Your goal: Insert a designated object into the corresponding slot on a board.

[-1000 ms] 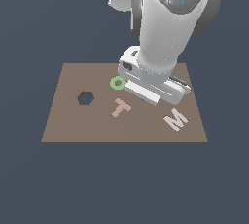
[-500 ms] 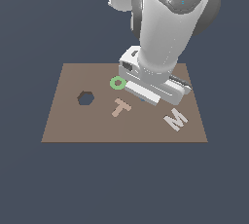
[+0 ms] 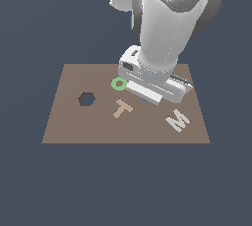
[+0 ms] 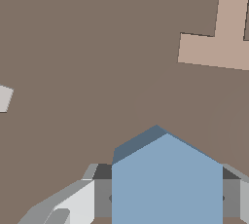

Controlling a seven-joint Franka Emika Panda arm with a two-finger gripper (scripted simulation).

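The light-blue hexagonal block [image 4: 165, 184] sits between my gripper's [image 4: 166, 196] two fingers [image 4: 73, 203], and the dark pads touch its two sides. In the exterior view only a sliver of the blue block [image 3: 144, 100] shows under the white hand [image 3: 152, 85], low over the middle of the brown board [image 3: 74, 127]. The dark hexagon slot [image 3: 86, 99] lies toward the exterior view's left of the gripper, well apart from it. I cannot tell whether the block rests on the board or hangs just above it.
A green ring [image 3: 118, 83] lies by the hand on the side of the exterior view's left. A tan T [image 3: 122, 108] lies between the gripper and the slot and also shows in the wrist view [image 4: 219, 38]. A white M [image 3: 177, 121] lies to the exterior view's right.
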